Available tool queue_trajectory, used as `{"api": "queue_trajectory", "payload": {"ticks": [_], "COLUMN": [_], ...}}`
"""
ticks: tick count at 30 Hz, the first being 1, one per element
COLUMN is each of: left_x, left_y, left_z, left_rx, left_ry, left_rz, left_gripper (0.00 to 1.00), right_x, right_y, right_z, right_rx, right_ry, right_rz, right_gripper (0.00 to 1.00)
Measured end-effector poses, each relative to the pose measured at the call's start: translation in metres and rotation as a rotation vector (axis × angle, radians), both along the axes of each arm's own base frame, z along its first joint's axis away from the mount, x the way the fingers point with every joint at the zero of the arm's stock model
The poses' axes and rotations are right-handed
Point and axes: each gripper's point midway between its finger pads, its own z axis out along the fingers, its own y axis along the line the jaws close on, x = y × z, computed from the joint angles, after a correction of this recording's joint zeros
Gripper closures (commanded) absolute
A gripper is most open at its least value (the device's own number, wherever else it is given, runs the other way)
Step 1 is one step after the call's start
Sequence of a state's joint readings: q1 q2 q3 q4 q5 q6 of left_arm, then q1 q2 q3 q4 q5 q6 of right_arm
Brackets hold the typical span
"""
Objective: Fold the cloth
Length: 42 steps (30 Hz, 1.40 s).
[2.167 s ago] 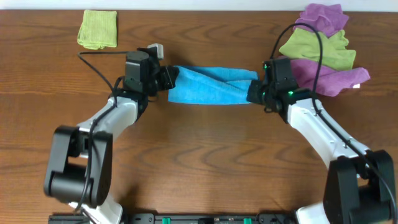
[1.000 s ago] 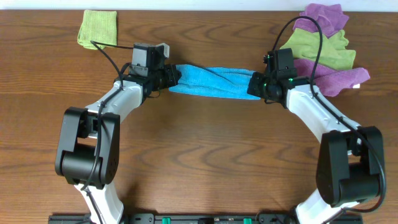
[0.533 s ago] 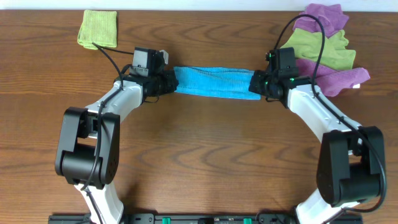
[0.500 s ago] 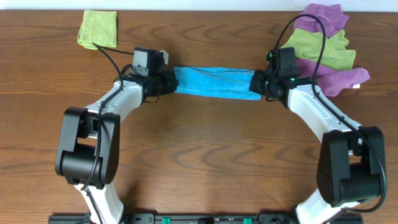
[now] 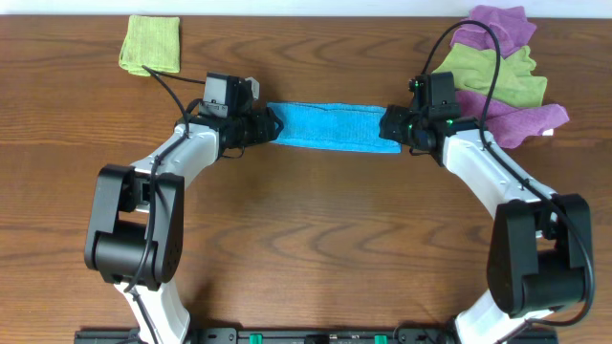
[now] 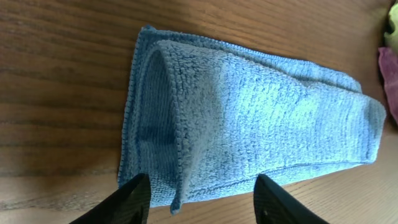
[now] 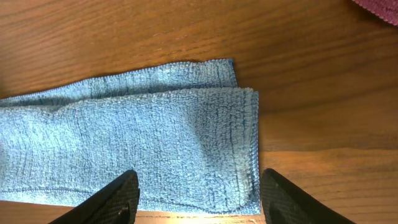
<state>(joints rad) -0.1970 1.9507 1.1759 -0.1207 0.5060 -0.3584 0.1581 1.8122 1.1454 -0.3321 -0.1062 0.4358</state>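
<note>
A blue cloth (image 5: pixel 330 127) lies folded into a long narrow strip on the wooden table, stretched between both arms. My left gripper (image 5: pixel 269 126) sits at the strip's left end, jaws open; in the left wrist view the cloth (image 6: pixel 249 130) lies flat with one loose fold edge hanging between the fingers (image 6: pixel 130 202), and my left gripper (image 6: pixel 199 202) holds nothing. At the right end my right gripper (image 5: pixel 390 127) is open too. The right wrist view has the cloth (image 7: pixel 143 143) flat under my right gripper (image 7: pixel 199 202), its dark fingers (image 7: pixel 286 199) spread either side of it.
A folded green cloth (image 5: pixel 151 44) lies at the back left corner. A pile of purple and green cloths (image 5: pixel 502 72) sits at the back right, close behind the right arm. Black cables loop over both arms.
Both grippers have opened and let go of the blue cloth's ends. The strip, earlier twisted and pulled taut, now lies flat on the table.
</note>
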Motion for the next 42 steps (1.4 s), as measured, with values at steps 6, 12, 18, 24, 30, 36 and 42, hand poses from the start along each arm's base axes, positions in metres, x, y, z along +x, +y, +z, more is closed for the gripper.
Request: {"api": "queue_trajectory", "payload": {"ticks": [6,12,18,24,30,36,42], "left_x": [0.003,0.015,0.023,0.023,0.022,0.021,0.017], "left_y": [-0.002,0.001,0.000,-0.016,-0.016,-0.013,-0.016], "left_z": [0.018,0.050,0.051,0.048,0.020,-0.001,-0.020], "left_rx": [0.004,0.057,0.159,0.231,0.311,0.342,0.350], "left_ry": [-0.068,-0.200,-0.276,-0.343,-0.316,-0.284,-0.248], "left_rz": [-0.040,-0.057,-0.068,-0.148,-0.176,-0.182,-0.198], "left_gripper": [0.81,0.94,0.94,0.94,0.94,0.94,0.94], "right_x": [-0.004,-0.002,-0.002,-0.003,-0.004,-0.004,-0.008], "right_y": [0.002,0.003,0.003,0.006,-0.002,-0.008,-0.010], "right_z": [0.004,0.012,0.012,0.011,0.009,0.009,0.006], "right_rx": [-0.010,-0.012,-0.030,-0.075,-0.126,-0.155,-0.166], "right_ry": [0.028,0.029,0.027,0.022,0.025,0.025,0.046], "right_rz": [0.033,0.042,0.051,0.058,0.040,0.024,0.022], "right_gripper": [0.99,0.99,0.98,0.99,0.99,0.99,0.99]}}
